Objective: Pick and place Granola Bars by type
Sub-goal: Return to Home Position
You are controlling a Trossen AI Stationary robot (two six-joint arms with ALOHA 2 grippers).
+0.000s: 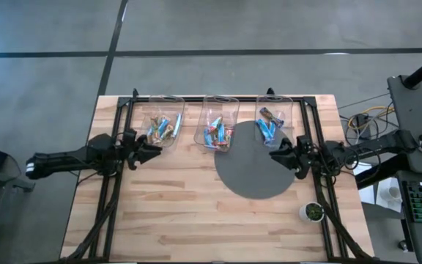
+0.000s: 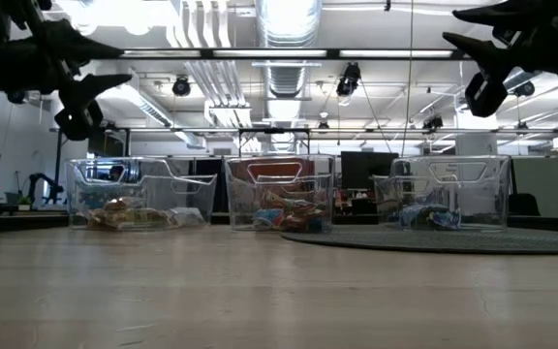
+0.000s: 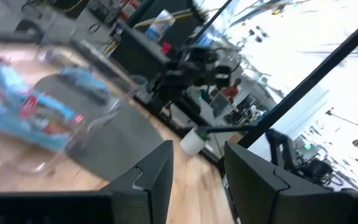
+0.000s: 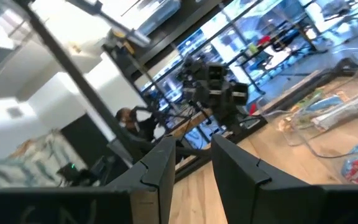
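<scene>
Three clear bins stand in a row along the table's far edge: left bin (image 1: 163, 121), middle bin (image 1: 218, 125), right bin (image 1: 273, 117). Each holds a small heap of granola bars, blue, tan and dark mixed: (image 1: 163, 130), (image 1: 216, 136), (image 1: 267, 126). In the low view the bars lie on the bin floors (image 2: 124, 213), (image 2: 284, 215), (image 2: 419, 215). My left gripper (image 1: 160, 149) hovers open, high above the table, just near of the left bin (image 2: 124, 65). My right gripper (image 1: 272, 152) hovers mostly closed near the right bin, also raised (image 2: 450, 27). Both are empty.
A dark grey round mat (image 1: 251, 172) lies under the right bin and reaches toward the table's middle. A small white cup (image 1: 313, 212) stands near the right edge. Black frame rails (image 1: 116, 183) run along both sides. Bare wood (image 1: 174, 213) fills the near half.
</scene>
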